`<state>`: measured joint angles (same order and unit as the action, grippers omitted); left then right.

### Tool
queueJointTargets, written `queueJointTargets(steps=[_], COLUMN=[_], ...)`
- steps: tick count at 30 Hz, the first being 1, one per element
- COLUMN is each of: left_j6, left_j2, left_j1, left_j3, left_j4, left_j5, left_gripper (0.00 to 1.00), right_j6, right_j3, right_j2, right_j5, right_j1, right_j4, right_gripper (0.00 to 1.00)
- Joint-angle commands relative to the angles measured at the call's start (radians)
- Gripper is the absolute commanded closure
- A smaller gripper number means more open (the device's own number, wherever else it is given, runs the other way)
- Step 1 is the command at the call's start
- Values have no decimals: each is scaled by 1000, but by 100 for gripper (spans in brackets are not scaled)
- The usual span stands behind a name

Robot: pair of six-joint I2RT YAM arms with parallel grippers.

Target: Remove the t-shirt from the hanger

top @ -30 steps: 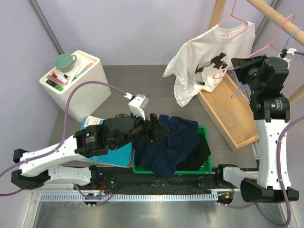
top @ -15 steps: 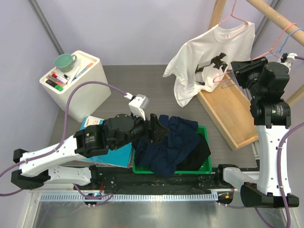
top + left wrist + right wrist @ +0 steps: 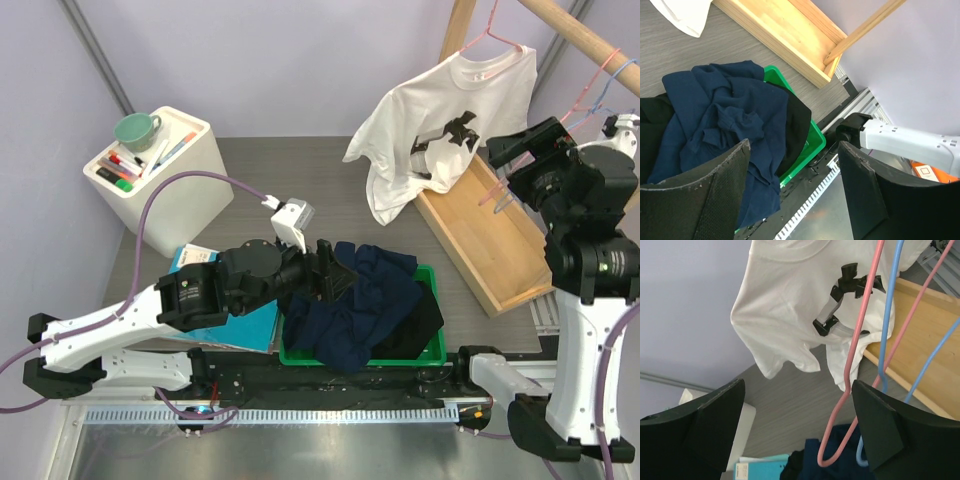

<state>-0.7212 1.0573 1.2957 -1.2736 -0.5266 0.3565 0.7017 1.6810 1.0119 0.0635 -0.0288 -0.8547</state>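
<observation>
Right arm stood upright at frame right, right gripper (image 3: 797, 415) splayed empty near the t-shirt (image 3: 430, 130) — left gripper (image 3: 794, 150), also splayed, hovered over dark clothes (image 3: 725, 115).

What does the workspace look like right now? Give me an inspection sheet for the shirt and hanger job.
Surface: grey table, partly covered.
Job's things: white t-shirt hangs on the pink hanger, not yet removed.
Clutter: green bin of dark clothes; white box with mug and markers; teal folder; wooden tray.
Grippers: left gripper open above the bin; right gripper open, spare hangers ahead of it.
Cables: purple cable loops over the table.
Surroundings: lilac walls, wooden rail.
</observation>
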Motion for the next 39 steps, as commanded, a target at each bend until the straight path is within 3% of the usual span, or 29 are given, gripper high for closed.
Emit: queueJointTargets(steps=[1,5,12,15,19,28,33,39], left_j6=[35,92,185,288,342,486,536,517], left_j2=[13,104,315,409,521,843,1007,1148], left_j1=[-3,-25,-263,-309,-400,-538,-562,-575], left_j3=[-24,-107,-393,-504,-569,-806,-897,-1018], left_j4=[51,31,62,141,362,652,822,875], left_j5=[36,33,-195,-136,-122,-257,-323,-450], left_gripper=[27,17,17,14,11,5,6,24], right_j6=[-117,-119,-53,-42,-19,-28,-42,-65], right_j3=[-4,-1,88,115,111,152,247,307], right_j2=[-113,-136,-139,-124,-108,-43,27,89], right_j5=[49,-89,-292,-340,-366,-367,-360,-324], right_j1=[29,61,63,63,63,86,116,147], right_j4=[-46,-55,-38,-18,-3,5,-12,-26], right_gripper=[6,6,6,7,7,7,7,7])
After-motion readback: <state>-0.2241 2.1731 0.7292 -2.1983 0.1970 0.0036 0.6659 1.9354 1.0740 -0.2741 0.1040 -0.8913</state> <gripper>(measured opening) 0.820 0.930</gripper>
